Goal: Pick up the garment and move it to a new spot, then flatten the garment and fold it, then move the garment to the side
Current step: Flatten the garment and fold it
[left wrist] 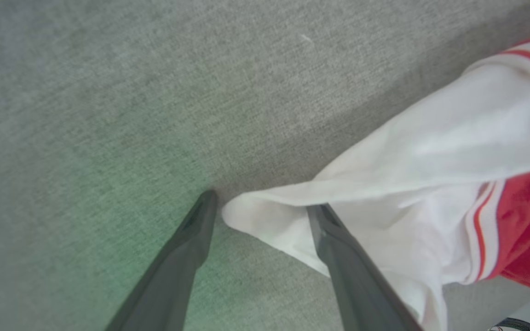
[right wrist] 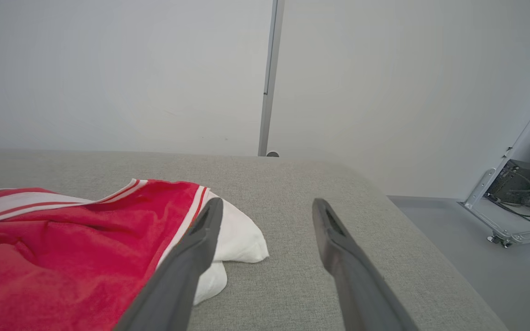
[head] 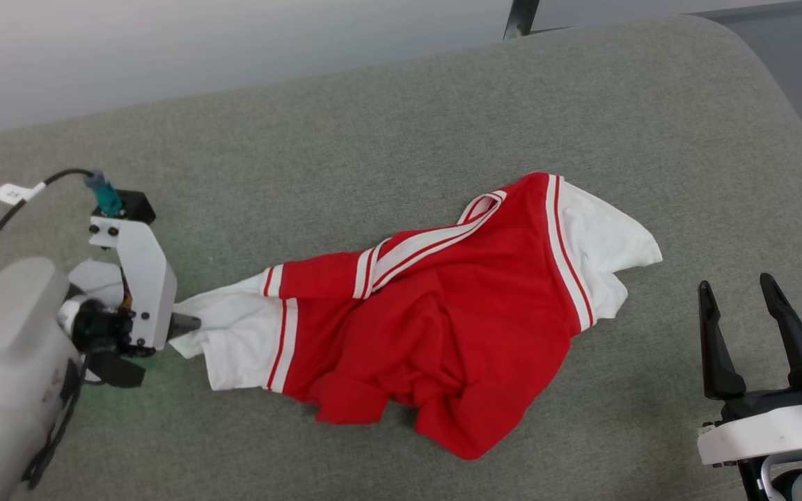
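Red soft cloth with white sleeves and striped bands, the garment [head: 443, 306] lies crumpled in the middle of the grey woven table [head: 373, 125], one white sleeve tip reaching the left fingers [left wrist: 191, 257]. The left wrist view shows that tip lying in the gap between these spread fingers, while the head view gives just one dark fingertip at the sleeve's edge. The right fingers [head: 714, 348], also apart and empty, stand near the other white sleeve.
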